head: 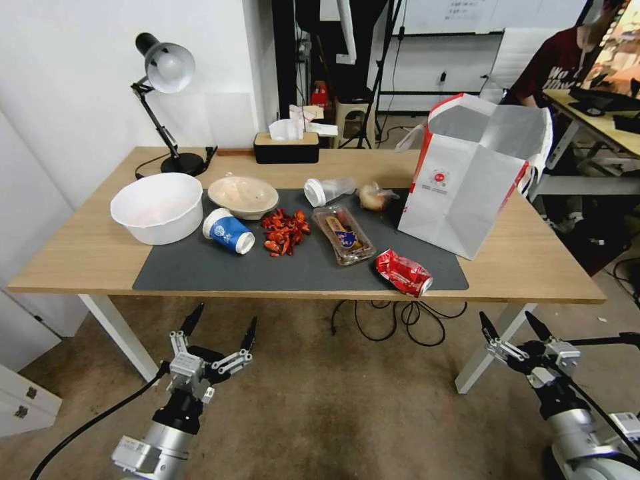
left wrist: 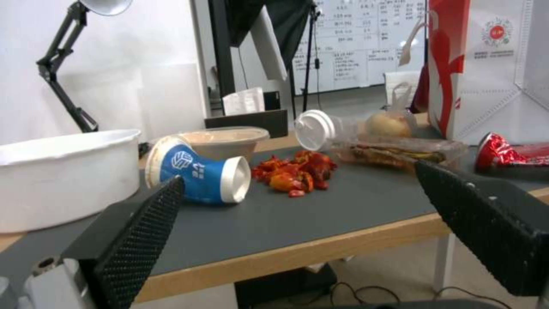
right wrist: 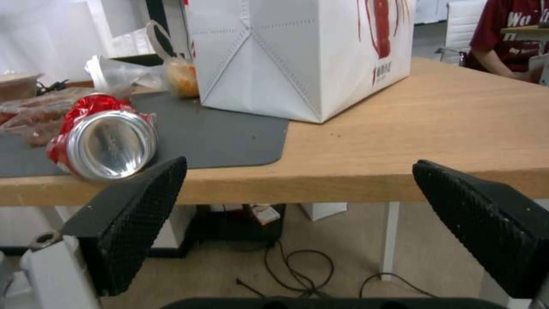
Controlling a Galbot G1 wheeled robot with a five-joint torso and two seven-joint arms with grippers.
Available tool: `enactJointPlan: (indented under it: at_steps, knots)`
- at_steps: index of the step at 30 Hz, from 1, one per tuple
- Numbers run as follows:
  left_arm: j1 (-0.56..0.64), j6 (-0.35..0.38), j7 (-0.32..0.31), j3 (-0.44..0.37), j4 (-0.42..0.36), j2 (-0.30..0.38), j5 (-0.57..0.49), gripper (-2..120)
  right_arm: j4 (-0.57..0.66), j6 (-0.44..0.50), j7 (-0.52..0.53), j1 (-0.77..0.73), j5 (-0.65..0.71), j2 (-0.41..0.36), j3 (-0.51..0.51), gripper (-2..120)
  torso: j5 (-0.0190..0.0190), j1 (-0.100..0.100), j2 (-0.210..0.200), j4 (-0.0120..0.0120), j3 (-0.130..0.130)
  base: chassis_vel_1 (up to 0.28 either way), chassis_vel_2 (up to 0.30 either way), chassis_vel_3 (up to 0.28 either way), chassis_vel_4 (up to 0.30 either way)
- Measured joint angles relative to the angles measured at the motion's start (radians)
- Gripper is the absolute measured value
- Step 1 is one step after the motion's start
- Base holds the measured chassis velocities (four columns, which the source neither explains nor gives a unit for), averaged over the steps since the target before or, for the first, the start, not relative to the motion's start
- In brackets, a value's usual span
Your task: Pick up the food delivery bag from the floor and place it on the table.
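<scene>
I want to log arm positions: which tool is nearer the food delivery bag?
Right. The right tool hangs open below the table edge under the food delivery bag; the left tool hangs open toward the table's other end.

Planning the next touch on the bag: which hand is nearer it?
Right. The food delivery bag stands on the table's right side, above the open right hand; the open left hand hangs farther off.

Table (head: 100,253) under grey mat (head: 313,267), bag (head: 467,193).

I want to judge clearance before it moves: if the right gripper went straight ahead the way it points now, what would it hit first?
Probably the table's front edge: the open right gripper sits level with it. Depth is unclear; slightly lower, it would pass underneath.
</scene>
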Motion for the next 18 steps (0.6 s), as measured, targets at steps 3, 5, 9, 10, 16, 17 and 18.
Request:
enactJointPlan:
  at_steps: [3, 5, 9, 10, 16, 17, 18]
  knots:
    - [0.007, -0.007, 0.000, -0.002, -0.005, 0.000, 0.003, 100, 0.000, -0.001, -0.001, -0.003, -0.001, -0.001, 0.000, 100, 0.0000, 0.000, 0.000, 0.0000, 0.000, 0.000, 0.000, 0.000, 0.000]
    - [0.014, -0.008, 0.000, -0.003, -0.010, -0.002, 0.014, 100, 0.001, -0.001, -0.002, -0.004, -0.002, -0.001, 0.000, 100, 0.0001, 0.000, 0.000, 0.0000, 0.000, 0.000, 0.000, 0.000, 0.000]
    - [0.020, -0.008, -0.008, -0.003, -0.010, -0.006, 0.025, 100, 0.005, -0.001, -0.009, -0.008, -0.003, -0.002, 0.000, 100, 0.0001, 0.000, 0.000, 0.0000, 0.000, 0.000, 0.000, 0.000, 0.000]
    - [0.020, -0.010, -0.014, -0.002, -0.005, -0.008, 0.026, 100, 0.007, -0.002, -0.014, -0.011, -0.003, -0.003, 0.000, 100, 0.0001, 0.000, 0.000, 0.0000, 0.000, 0.000, 0.000, 0.000, 0.000]
    - [0.023, -0.021, -0.018, -0.002, 0.010, -0.014, 0.030, 100, 0.006, -0.017, -0.016, -0.016, -0.003, -0.012, 0.001, 100, 0.0002, 0.000, 0.000, 0.0000, 0.000, 0.000, 0.000, 0.000, 0.000]
    - [0.024, -0.026, -0.018, 0.000, 0.017, -0.015, 0.032, 100, 0.006, -0.018, -0.016, -0.016, -0.003, -0.014, 0.003, 100, 0.0002, 0.000, 0.000, 0.0000, 0.000, 0.000, 0.000, 0.000, 0.000]
    - [0.024, -0.026, -0.018, 0.000, 0.017, -0.015, 0.032, 100, 0.006, -0.018, -0.016, -0.016, -0.003, -0.014, 0.003, 100, 0.0002, 0.000, 0.000, 0.0000, 0.000, 0.000, 0.000, 0.000, 0.000]
